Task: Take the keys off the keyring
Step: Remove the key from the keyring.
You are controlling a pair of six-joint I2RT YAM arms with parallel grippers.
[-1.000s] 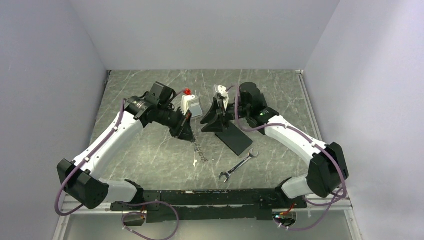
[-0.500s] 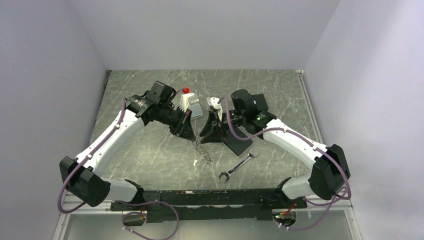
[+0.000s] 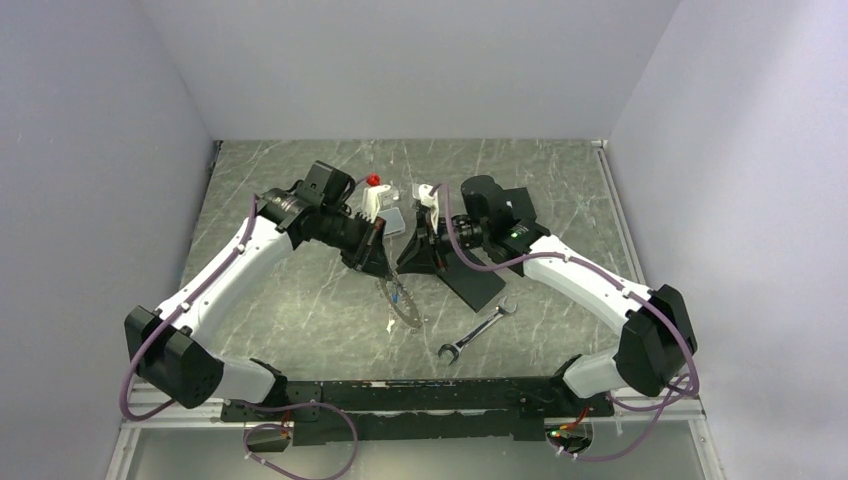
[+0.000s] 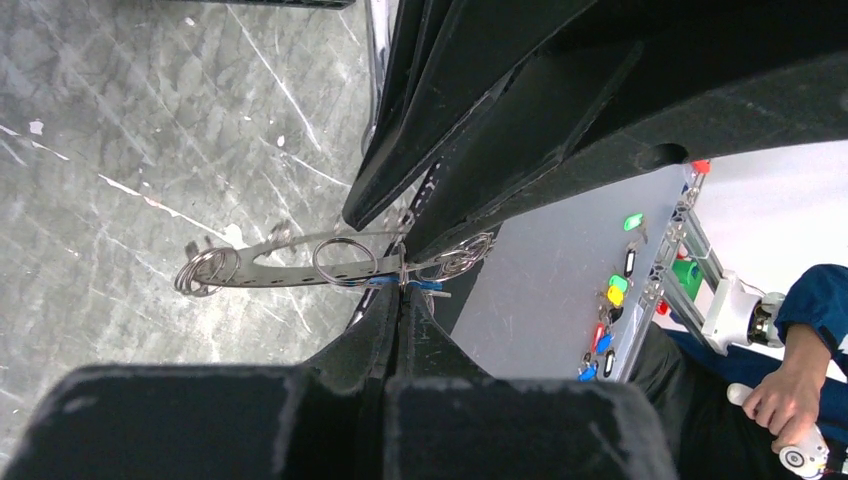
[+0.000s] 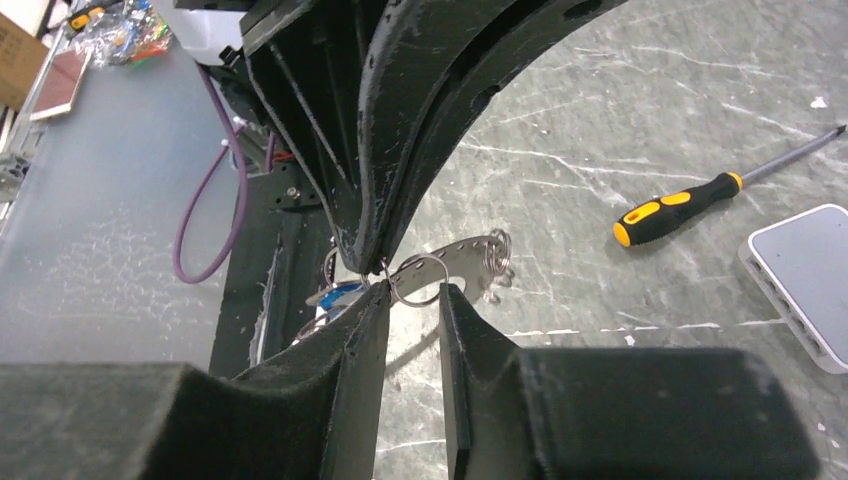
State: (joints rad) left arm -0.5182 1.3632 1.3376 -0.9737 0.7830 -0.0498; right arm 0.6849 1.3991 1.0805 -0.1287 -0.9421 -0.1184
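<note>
The keyring bunch (image 3: 400, 302) hangs in the air between both grippers: a flat grey metal strip (image 4: 290, 268) with holes, carrying several small split rings and a blue tagged piece (image 4: 428, 286). My left gripper (image 4: 404, 290) is shut on a ring of the bunch and holds it above the table; it also shows in the top view (image 3: 377, 267). My right gripper (image 5: 412, 295) is open, its fingertips either side of one split ring (image 5: 420, 278) on the strip. In the top view the right gripper (image 3: 413, 264) stands tip to tip with the left one.
A silver wrench (image 3: 478, 330) lies near the front. A black flat rectangle (image 3: 473, 284) lies under the right arm. A white box (image 3: 385, 210) with a red piece (image 3: 373, 181) stands behind the grippers. A yellow-and-black screwdriver (image 5: 690, 205) lies on the table.
The right arm moved only a little, its gripper staying close to the left one. The left gripper kept hold of the bunch, which now hangs freer below both grippers.
</note>
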